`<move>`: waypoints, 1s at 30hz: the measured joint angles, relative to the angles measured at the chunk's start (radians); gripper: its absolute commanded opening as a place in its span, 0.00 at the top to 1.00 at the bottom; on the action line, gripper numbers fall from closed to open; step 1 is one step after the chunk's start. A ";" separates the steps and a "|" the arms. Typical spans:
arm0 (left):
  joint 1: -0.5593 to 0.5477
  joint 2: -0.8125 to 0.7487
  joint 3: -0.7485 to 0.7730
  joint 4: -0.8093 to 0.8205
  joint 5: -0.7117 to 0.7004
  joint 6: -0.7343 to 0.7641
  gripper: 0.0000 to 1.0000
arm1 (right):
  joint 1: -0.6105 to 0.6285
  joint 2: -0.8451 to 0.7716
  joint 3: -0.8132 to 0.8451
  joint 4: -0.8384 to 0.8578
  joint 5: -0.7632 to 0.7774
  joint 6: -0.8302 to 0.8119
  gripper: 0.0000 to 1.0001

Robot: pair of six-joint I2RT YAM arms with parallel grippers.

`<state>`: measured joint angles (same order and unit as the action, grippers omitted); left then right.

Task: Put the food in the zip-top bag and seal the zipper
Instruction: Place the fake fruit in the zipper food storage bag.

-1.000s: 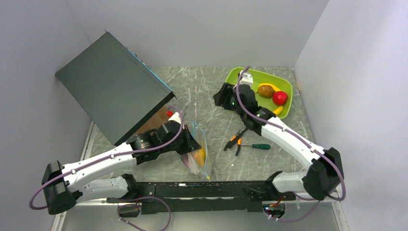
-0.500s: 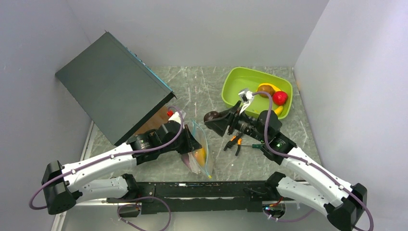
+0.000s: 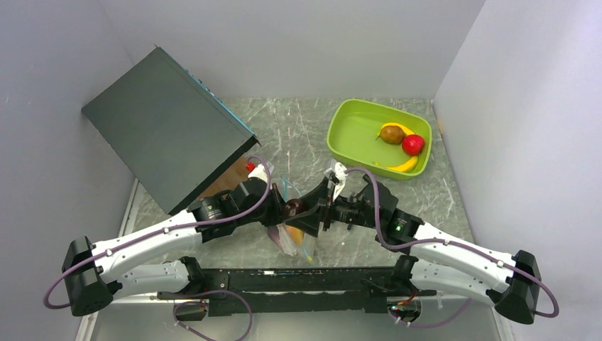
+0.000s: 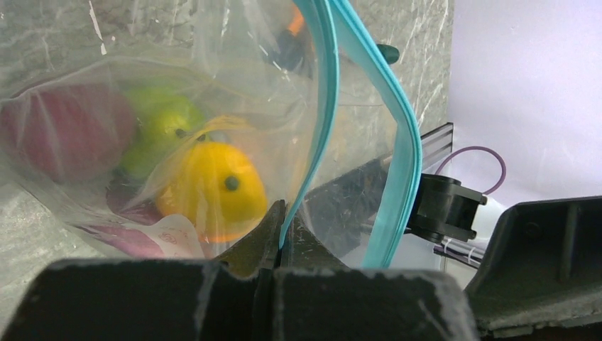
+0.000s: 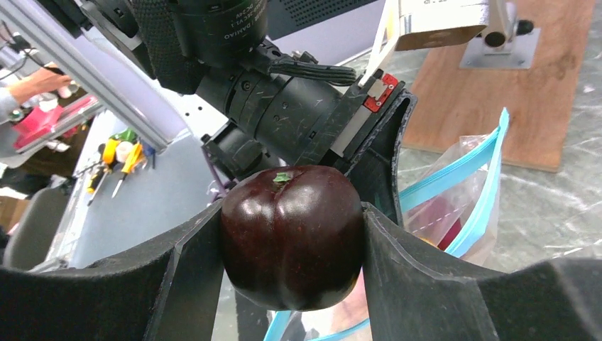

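The clear zip-top bag (image 3: pixel 298 234) lies at the table's front centre, mouth open, its blue-green zipper (image 4: pixel 323 121) spread in two strips. Inside are a green apple (image 4: pixel 167 131), an orange (image 4: pixel 209 188) and a purple piece (image 4: pixel 57 131). My left gripper (image 3: pixel 282 211) is shut on the near zipper strip (image 4: pixel 284 234) and holds the mouth up. My right gripper (image 3: pixel 298 213) is shut on a dark plum (image 5: pixel 292 234), held right above the bag's mouth (image 5: pixel 468 185), close to the left gripper. A brown pear (image 3: pixel 391 133), a red fruit (image 3: pixel 412 144) and yellow bananas (image 3: pixel 403 165) lie in the tray.
The lime-green tray (image 3: pixel 355 128) stands at the back right. A large dark box (image 3: pixel 163 124) leans at the back left, over a brown board (image 3: pixel 223 181). The right arm hides the pliers and screwdriver in the top view.
My right arm has swung from the tray to the left and nearer, carrying the dark plum over to the bag's mouth. The left gripper has kept its hold on the bag.
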<state>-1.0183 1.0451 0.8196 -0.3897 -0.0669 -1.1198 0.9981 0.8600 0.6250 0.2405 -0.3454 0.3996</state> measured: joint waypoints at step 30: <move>-0.002 -0.035 0.000 0.008 -0.010 -0.001 1.00 | 0.030 -0.009 -0.093 -0.105 0.375 -0.093 0.32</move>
<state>-1.0206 1.0100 0.8196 -0.3817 -0.0772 -1.1206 1.0283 0.8509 0.5323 0.1352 0.0292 0.3061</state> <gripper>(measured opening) 0.007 0.677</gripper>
